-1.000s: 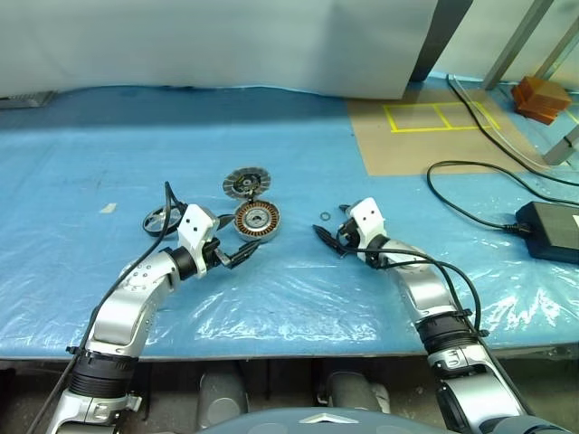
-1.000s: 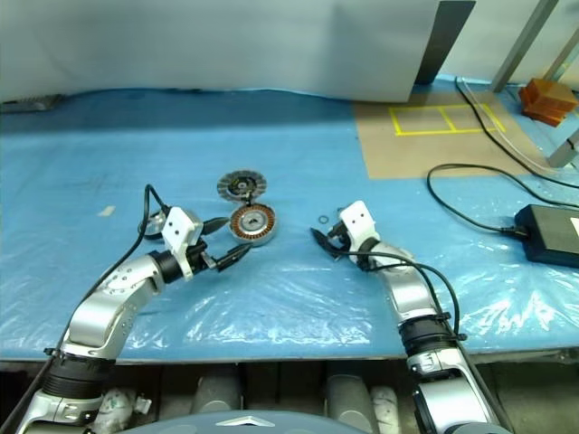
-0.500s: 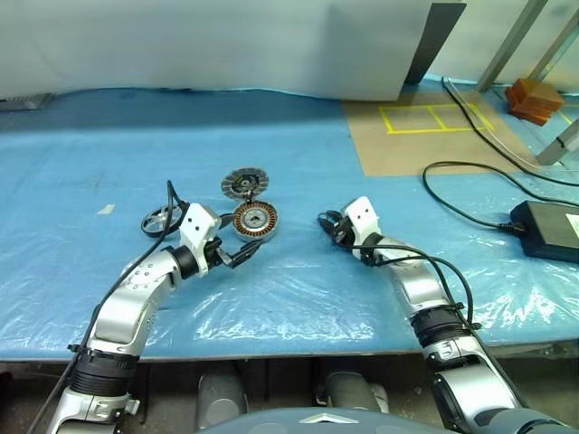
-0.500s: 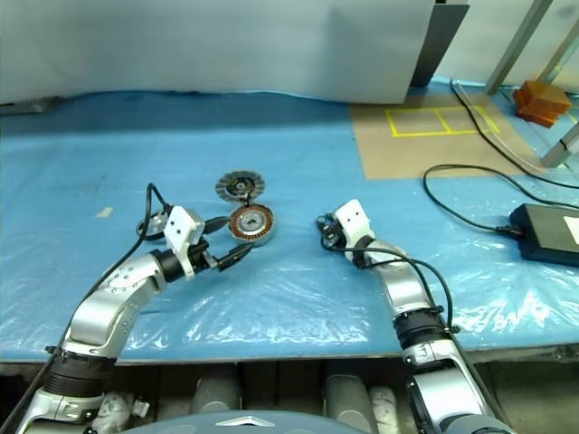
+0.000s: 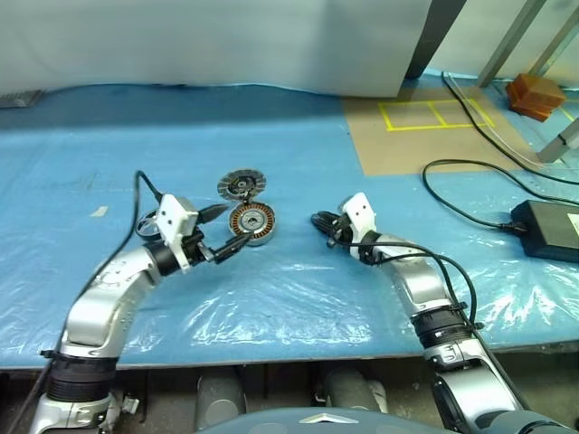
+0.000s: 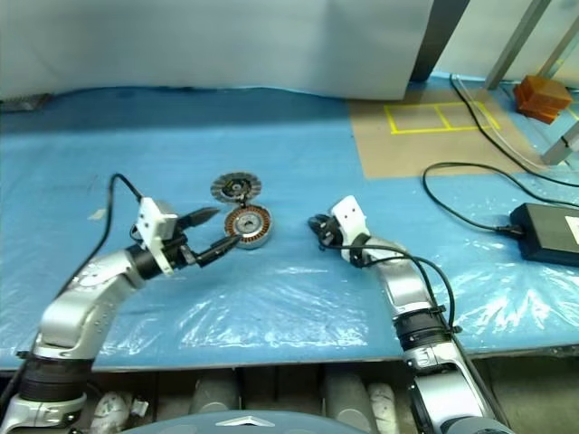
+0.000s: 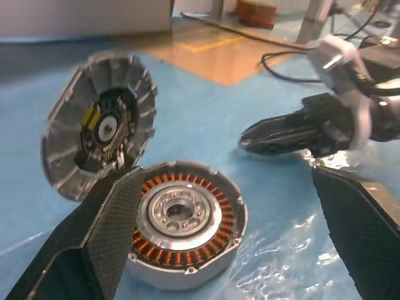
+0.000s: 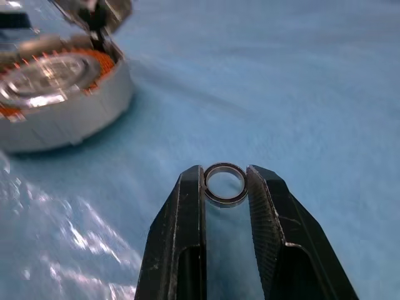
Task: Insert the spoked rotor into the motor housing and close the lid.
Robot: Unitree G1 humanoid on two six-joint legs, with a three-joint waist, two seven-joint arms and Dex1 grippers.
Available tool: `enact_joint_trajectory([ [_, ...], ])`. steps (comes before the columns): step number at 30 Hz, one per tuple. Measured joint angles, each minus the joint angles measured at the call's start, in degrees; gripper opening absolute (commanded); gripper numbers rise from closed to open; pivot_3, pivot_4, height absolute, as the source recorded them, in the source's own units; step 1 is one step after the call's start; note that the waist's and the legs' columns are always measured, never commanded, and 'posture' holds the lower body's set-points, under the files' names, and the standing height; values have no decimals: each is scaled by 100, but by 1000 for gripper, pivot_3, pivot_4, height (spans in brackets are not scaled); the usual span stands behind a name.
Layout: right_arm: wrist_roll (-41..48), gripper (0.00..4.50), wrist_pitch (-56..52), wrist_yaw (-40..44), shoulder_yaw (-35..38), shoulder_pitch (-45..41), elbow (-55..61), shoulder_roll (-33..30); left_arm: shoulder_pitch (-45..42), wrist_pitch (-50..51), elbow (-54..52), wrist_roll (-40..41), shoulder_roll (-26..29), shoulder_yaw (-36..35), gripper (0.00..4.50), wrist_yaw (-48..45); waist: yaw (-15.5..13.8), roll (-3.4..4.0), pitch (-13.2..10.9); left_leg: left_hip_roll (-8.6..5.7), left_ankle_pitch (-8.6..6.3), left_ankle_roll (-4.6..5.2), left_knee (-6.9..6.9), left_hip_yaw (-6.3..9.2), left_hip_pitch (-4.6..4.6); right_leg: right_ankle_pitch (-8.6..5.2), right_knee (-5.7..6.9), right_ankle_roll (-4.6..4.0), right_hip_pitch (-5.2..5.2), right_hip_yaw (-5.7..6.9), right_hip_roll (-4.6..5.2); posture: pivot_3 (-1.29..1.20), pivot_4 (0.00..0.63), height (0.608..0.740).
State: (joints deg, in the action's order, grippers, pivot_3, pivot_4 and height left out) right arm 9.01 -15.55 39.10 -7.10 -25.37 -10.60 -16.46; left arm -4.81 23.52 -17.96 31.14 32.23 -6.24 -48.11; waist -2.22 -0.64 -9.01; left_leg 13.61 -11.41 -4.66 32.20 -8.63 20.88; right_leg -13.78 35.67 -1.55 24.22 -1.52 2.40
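Observation:
The motor housing (image 5: 254, 221), silver-rimmed with copper windings, lies on the blue plastic sheet. A finned silver disc, the lid (image 5: 242, 185), rests just behind it. The spoked rotor (image 5: 147, 220) lies to the left, partly hidden behind my left wrist. My left gripper (image 5: 232, 223) is open, with its fingers spread just left of the housing (image 7: 181, 222) and above the sheet. My right gripper (image 8: 225, 181) is shut on a small metal ring (image 8: 225, 185). It hovers right of the housing (image 8: 56, 87), and its black fingers (image 7: 287, 131) point toward the housing.
A black power brick (image 5: 547, 228) with its cable (image 5: 461, 172) lies at the right. A brown board with yellow tape (image 5: 425, 127) and an orange box (image 5: 529, 92) are at the back right. A white scrap (image 5: 98, 212) lies at the left. The table's front edge (image 5: 271, 348) is close.
My right gripper closed on the small ring that lay on the sheet and lifted it, shifting left. My left gripper rose, still open.

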Motion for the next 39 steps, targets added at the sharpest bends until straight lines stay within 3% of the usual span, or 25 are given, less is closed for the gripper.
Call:
enact_joint_trajectory([
  [5, 355, 557, -596, 742, -281, -643, 706, -36, 500, 38, 32, -67, 406, 2, 4500, -415, -23, 2, -1, 8, -6, -10, -15, 3, 1, -1, -21, 0, -2, 9, -5, 0, 150, 740],
  [11, 332, 557, -590, 1278, -683, -1139, -164, 244, 528, -257, 248, -311, 344, 6, 4500, -362, -31, 3, -2, 8, -6, -9, 8, 4, 1, -1, 0, -1, -5, 12, 3, 0, 150, 740],
  [20, -33, 557, 35, 1512, -883, -1787, -1724, 715, 753, -380, 169, -402, 4, 78, 4500, -81, -18, 2, -1, 11, -5, -8, 10, 4, 4, 1, 6, -5, -4, 14, 1, 0, 150, 740],
  [39, -570, 557, 912, 1473, -915, -2206, -3045, 982, 785, -549, 155, -613, -163, 173, 4500, 211, -25, 2, -1, 16, -3, -4, 33, 4, 3, 7, 21, -15, -5, 17, 3, 0, 150, 740],
])
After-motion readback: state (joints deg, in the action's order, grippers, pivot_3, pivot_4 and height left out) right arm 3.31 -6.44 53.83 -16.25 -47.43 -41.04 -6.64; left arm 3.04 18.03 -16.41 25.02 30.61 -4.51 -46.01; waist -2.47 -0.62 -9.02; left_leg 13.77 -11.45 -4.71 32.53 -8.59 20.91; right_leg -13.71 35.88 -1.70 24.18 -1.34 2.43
